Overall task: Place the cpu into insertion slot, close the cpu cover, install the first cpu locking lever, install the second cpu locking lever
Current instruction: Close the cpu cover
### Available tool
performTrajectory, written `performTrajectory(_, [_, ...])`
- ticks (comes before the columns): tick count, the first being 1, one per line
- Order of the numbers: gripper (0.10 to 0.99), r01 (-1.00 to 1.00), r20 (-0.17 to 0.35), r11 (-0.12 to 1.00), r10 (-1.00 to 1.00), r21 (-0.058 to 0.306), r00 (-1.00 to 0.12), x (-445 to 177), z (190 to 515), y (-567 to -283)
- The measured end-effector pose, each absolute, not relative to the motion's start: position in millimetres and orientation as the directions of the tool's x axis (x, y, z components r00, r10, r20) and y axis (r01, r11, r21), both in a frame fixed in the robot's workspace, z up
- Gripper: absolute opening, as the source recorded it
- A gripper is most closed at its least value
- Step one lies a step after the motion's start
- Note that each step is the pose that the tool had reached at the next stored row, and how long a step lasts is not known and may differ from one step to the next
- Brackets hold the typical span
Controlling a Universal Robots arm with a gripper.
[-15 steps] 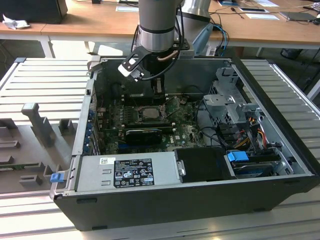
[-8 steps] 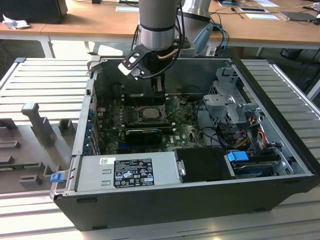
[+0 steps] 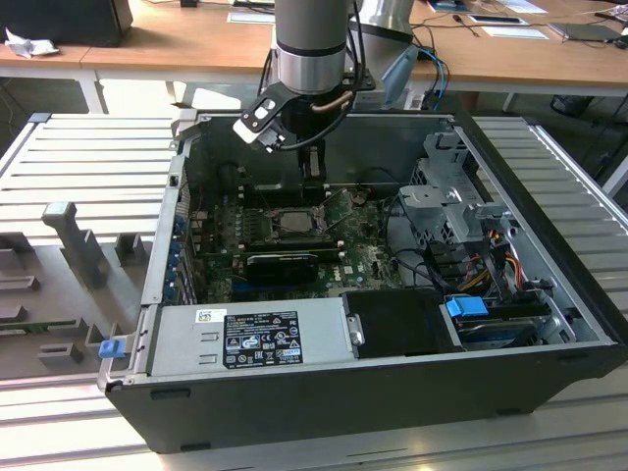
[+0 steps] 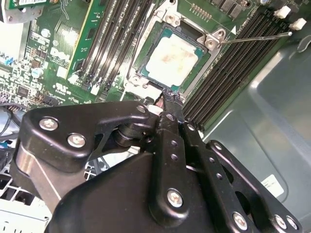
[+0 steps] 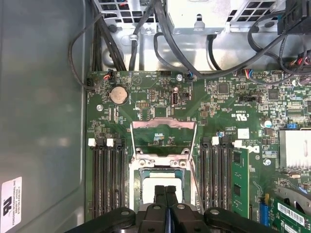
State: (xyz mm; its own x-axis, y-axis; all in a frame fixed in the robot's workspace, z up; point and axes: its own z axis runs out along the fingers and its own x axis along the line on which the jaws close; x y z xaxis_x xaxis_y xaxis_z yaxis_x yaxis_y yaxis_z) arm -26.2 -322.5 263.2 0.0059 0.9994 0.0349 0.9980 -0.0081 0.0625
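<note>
The cpu [image 4: 176, 57] lies flat in the insertion slot [image 4: 146, 80], its silver top smeared with pale residue; it also appears in the first wrist view [image 5: 146, 182] and the exterior view [image 3: 291, 222]. The cpu cover [image 5: 164, 125] stands swung open beyond the socket, with green board showing through its window. A thin locking lever [image 4: 255, 38] sticks out free from the socket's corner. My gripper [image 4: 167, 98] [image 5: 165, 190] [image 3: 312, 169] hangs just over the cpu's near edge, fingers [image 5: 159, 194] shut together with nothing between them.
Black memory slots [image 5: 109, 174] flank the socket on both sides. A grey power supply [image 3: 250, 339] fills the case front, with a drive cage [image 3: 442, 196] and cables [image 3: 491, 255] on the exterior view's right. Case walls [image 3: 167, 226] surround the board.
</note>
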Motion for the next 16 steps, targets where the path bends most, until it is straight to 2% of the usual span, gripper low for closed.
performTrajectory(16, [0.106, 0.998, 0.035, -0.008, 0.999, 0.062, 0.006, -16.7, 272.8, -322.1])
